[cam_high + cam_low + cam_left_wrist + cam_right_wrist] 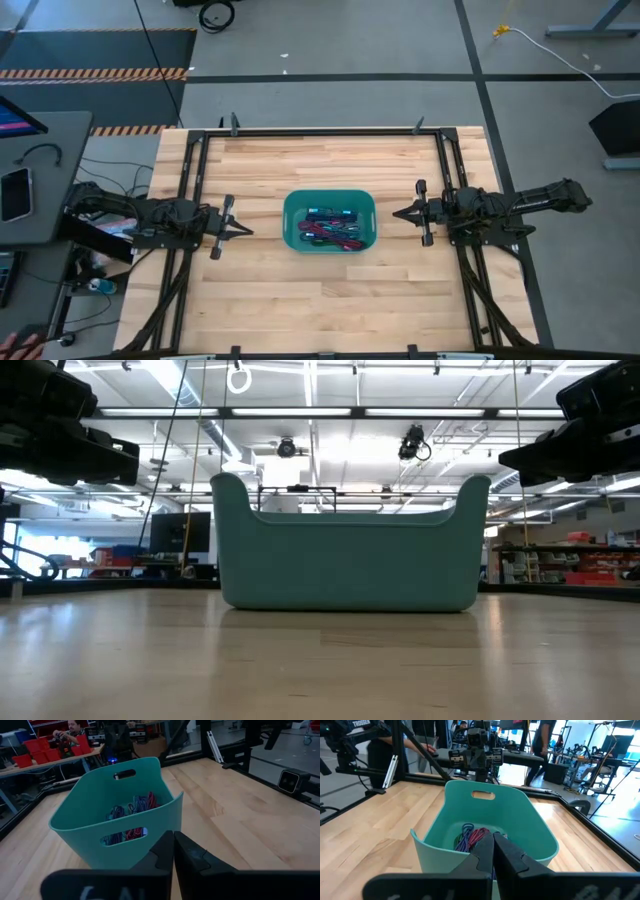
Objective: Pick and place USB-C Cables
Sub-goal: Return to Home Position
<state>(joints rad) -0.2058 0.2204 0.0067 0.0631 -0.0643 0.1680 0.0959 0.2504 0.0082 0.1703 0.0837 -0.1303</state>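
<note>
USB-C Cables [330, 230] in teal bin [289, 212], TROSSE lettering [362, 724] beyond

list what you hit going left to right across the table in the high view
left gripper, shut → teal bin with the USB-C cables inside → right gripper, shut

A matt teal plastic bin [350, 565] sits on a smooth, pale wood table [330, 300]. Black metal rails [320, 131] frame it.
</note>
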